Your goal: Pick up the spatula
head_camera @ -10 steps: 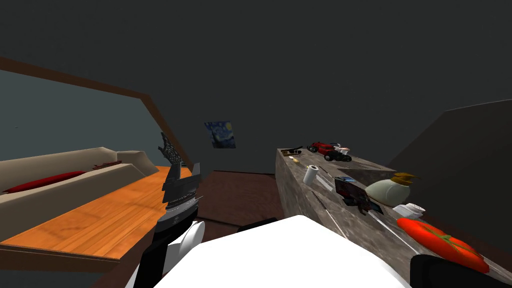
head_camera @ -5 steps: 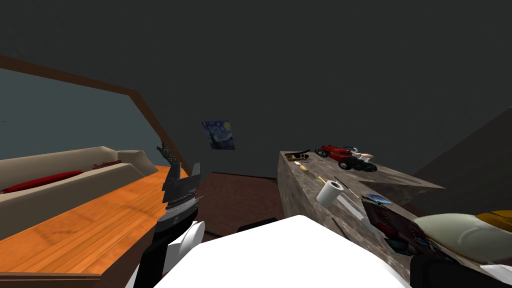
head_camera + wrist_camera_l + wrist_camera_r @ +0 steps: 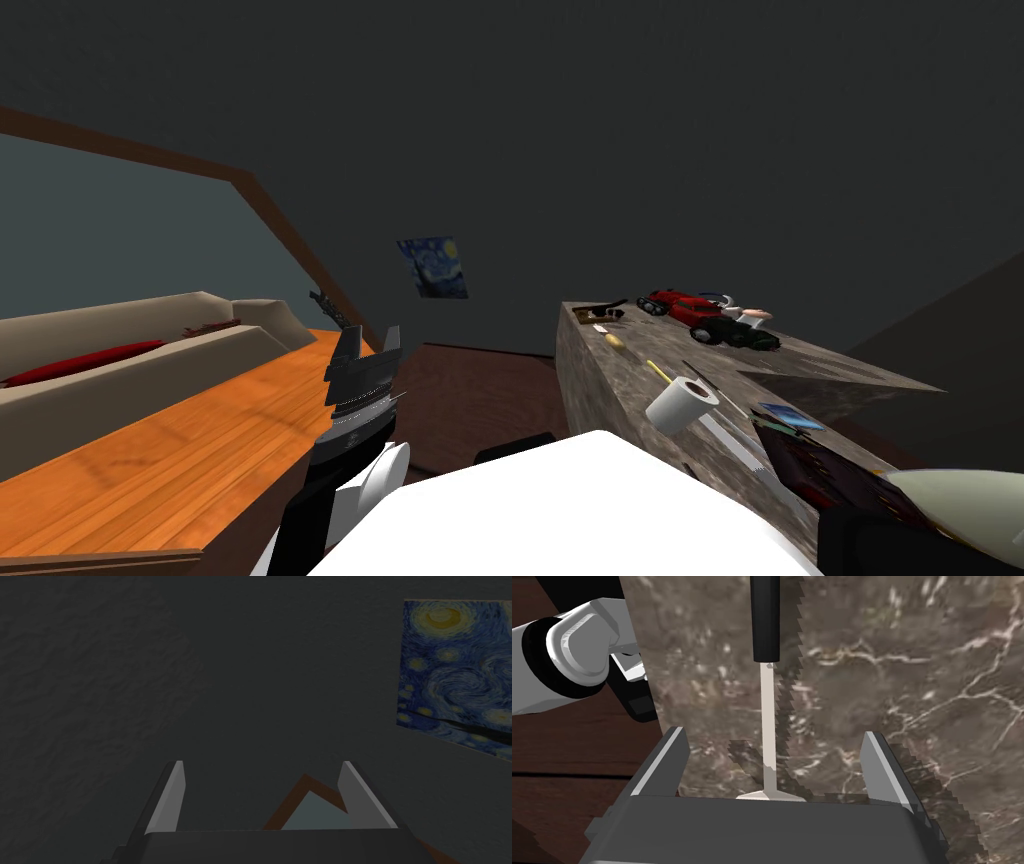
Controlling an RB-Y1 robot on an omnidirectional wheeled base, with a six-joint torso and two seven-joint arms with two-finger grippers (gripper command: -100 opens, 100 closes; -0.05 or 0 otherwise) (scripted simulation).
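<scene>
Marble, brownish-grey with pale veins, is what the counter [image 3: 912,666] is made of, and the spatula [image 3: 766,621] lies flat on it, close to the edge where the dark wood floor [image 3: 572,751] shows. The right gripper [image 3: 774,733] hangs right over it with both fingers spread wide, one on each side of the thin pale shaft and neither touching it. The black handle points away from the gripper, while the flat pale blade end sits down by the gripper's dark body, so the tool runs pretty much down the middle of the gap. Nothing is pinched, it's just lying on the stone. The left gripper [image 3: 261,763] is raised out in front on the robot's left side, fingers apart too, with nothing between them. From where the head looks, the counter runs off along the right and it's pretty cluttered: a white paper roll [image 3: 683,404] standing upright near the front edge, a dark red book [image 3: 835,468] closer to the robot, and at the far end a red toy car [image 3: 685,303] and a black toy car [image 3: 735,334] just beside each other. Over on the left there's a beige sofa [image 3: 150,330] with a red cushion [image 3: 85,362] on it, behind an orange wooden surface [image 3: 200,440].
</scene>
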